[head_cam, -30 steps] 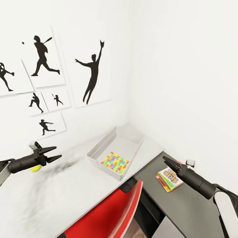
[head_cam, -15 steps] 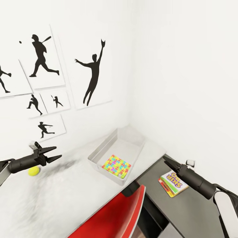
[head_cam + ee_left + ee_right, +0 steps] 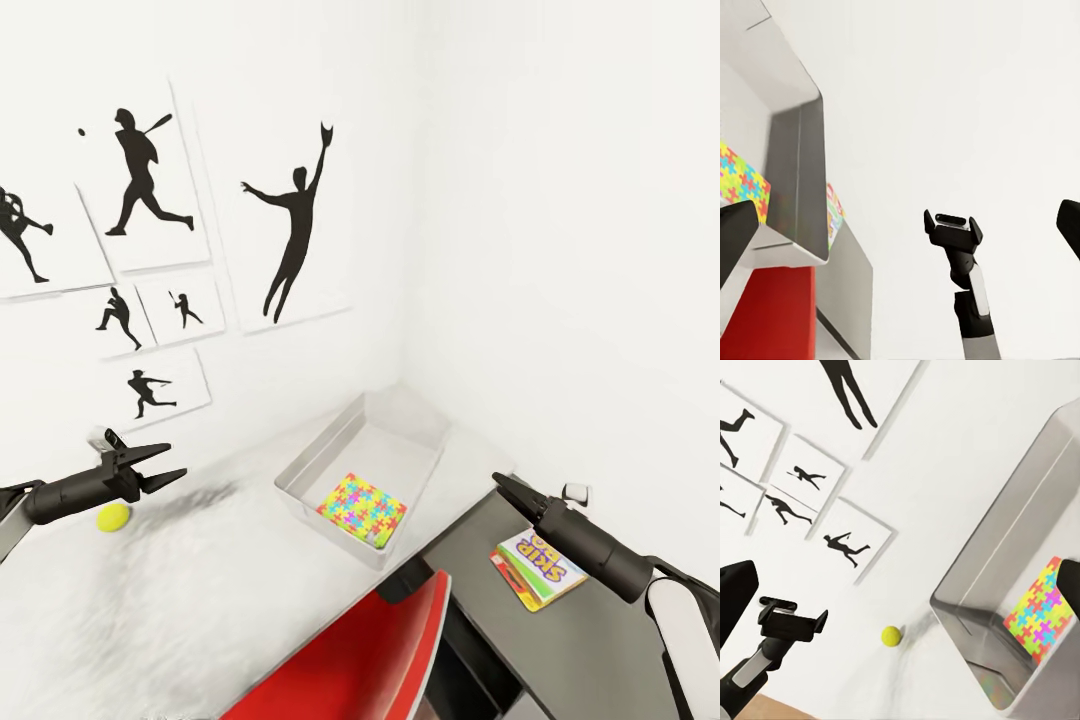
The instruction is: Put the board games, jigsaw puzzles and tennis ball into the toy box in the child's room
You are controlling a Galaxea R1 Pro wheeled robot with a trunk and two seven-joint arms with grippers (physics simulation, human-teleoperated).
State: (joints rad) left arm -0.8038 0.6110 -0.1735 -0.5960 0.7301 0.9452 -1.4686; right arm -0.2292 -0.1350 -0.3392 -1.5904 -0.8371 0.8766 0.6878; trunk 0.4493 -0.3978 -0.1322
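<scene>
The grey toy box (image 3: 310, 470) stands on the white table near the corner, with a colourful jigsaw puzzle (image 3: 363, 508) lying inside it. A yellow tennis ball (image 3: 113, 516) rests on the table just below my left gripper (image 3: 168, 463), which hovers open and empty. A "SKIP" board game (image 3: 540, 568) lies on the dark surface to the right, just beyond my open, empty right gripper (image 3: 500, 486). The right wrist view shows the ball (image 3: 892, 636), the box (image 3: 1020, 547) and the puzzle (image 3: 1039, 619). In the left wrist view the box (image 3: 799, 165) and the right gripper (image 3: 952, 223) appear.
A red chair (image 3: 370, 650) is pushed under the table's front edge between my arms. White walls close the corner behind the box; the left wall carries several black silhouette posters (image 3: 290, 225). The dark surface (image 3: 600, 650) adjoins the table at the right.
The whole picture has shifted a little, so the camera has moved. Both grippers keep their pose and stay open and empty; the ball, box and board game lie as before.
</scene>
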